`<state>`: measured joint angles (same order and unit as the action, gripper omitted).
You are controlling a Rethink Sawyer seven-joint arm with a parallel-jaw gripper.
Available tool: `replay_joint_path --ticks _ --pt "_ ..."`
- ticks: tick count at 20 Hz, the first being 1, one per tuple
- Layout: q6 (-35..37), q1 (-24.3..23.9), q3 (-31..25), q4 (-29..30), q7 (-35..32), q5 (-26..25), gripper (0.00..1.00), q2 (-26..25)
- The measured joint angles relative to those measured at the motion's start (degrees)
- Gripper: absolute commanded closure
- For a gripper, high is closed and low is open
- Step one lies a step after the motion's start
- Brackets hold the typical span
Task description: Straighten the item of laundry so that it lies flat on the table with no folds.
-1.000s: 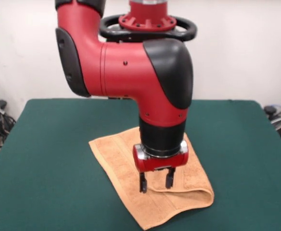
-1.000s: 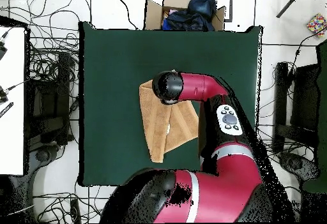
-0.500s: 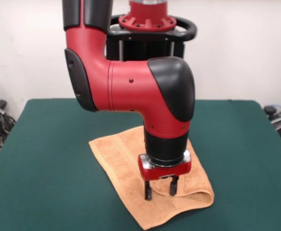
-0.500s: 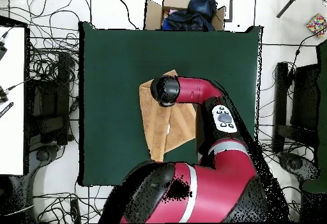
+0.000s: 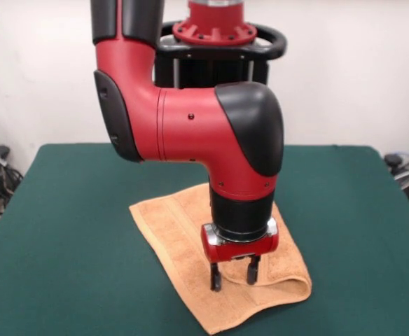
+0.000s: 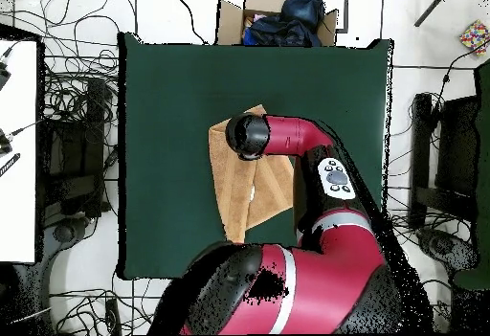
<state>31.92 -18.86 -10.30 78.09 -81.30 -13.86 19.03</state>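
An orange-tan washcloth (image 5: 183,245) lies folded over on the dark green table (image 5: 71,231), its doubled edge bulging at the front right (image 5: 299,283). In the overhead view the washcloth (image 6: 234,193) shows beside the arm, with a small white tag (image 6: 252,194) on it. My gripper (image 5: 233,277) points straight down over the cloth's near part, open, with both fingertips (image 5: 216,283) touching or just above the fabric. Nothing is held. In the overhead view the wrist (image 6: 251,136) hides the fingers.
A cardboard box holding dark blue fabric (image 6: 282,16) stands past the table's edge. Cables (image 6: 67,93) and equipment lie on the floor around the table. Bare green felt (image 6: 172,93) surrounds the cloth on all sides.
A second ago the gripper was higher and a little further left in the front view; it then came down onto the cloth. Over the last half second nothing has moved.
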Motion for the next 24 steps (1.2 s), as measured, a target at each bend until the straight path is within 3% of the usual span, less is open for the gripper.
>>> replay_joint_path --ticks 6,24 --pt "0.01 -0.02 0.00 0.77 0.00 -0.02 0.00 0.72" --pt "0.01 -0.74 0.00 7.91 0.00 0.54 0.00 9.66"
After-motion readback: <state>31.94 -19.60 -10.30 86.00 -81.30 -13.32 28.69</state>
